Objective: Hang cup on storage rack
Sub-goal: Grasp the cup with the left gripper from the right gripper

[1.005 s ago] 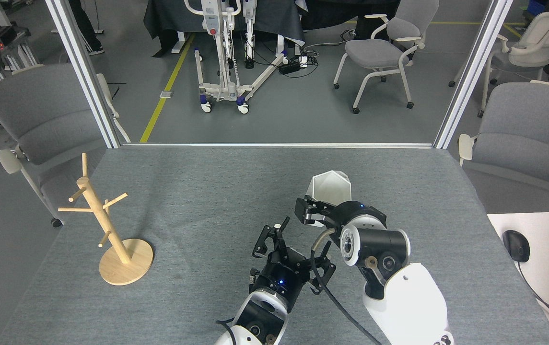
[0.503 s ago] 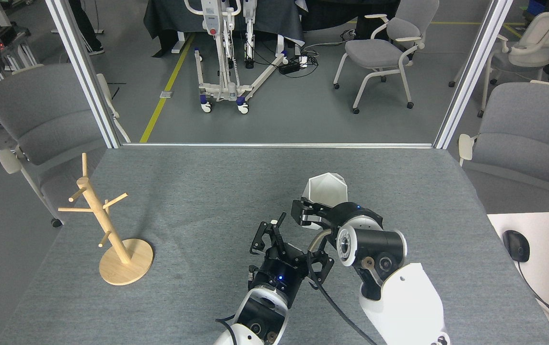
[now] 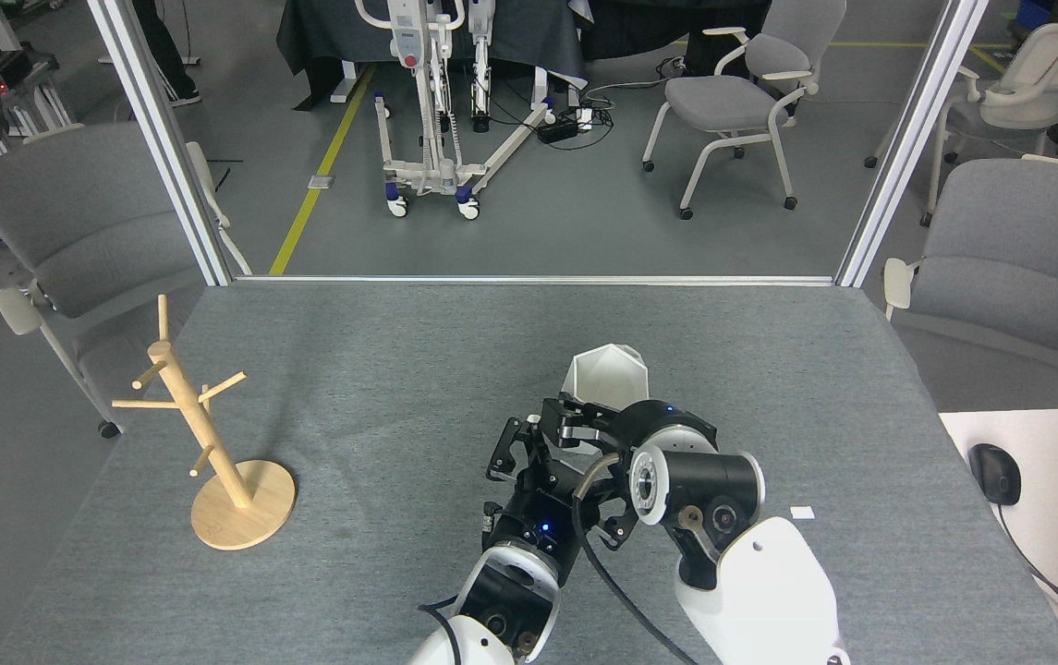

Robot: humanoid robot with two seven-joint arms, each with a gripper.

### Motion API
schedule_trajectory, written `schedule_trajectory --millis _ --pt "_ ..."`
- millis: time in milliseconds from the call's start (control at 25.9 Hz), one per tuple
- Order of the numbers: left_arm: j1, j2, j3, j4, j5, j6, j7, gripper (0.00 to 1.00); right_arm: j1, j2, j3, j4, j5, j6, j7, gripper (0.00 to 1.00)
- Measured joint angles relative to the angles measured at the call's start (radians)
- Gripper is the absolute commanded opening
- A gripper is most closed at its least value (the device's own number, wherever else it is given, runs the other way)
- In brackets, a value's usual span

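Two grippers meet near the middle of the grey counter (image 3: 399, 369). The right gripper (image 3: 575, 420) has its fingers closed on the near side of the white cup (image 3: 607, 374), held rim up. The left gripper (image 3: 519, 448) sits just beside it, fingers spread apart and holding nothing. Well apart, at the counter's left edge, stands the wooden storage rack (image 3: 205, 434), its pegs bare.
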Motion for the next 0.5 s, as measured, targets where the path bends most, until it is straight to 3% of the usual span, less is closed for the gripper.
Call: schedule_trajectory --millis 425,503 --pt "-0.003 0.000 -0.013 0.007 -0.002 0.065 -0.007 0.98 0.006 0.039 0.014 0.000 0.001 0.008 0.005 0.00" --pt "-0.008 0.000 -0.013 0.008 -0.002 0.088 -0.010 0.92 0.009 0.053 0.014 0.000 0.001 0.012 0.005 0.00"
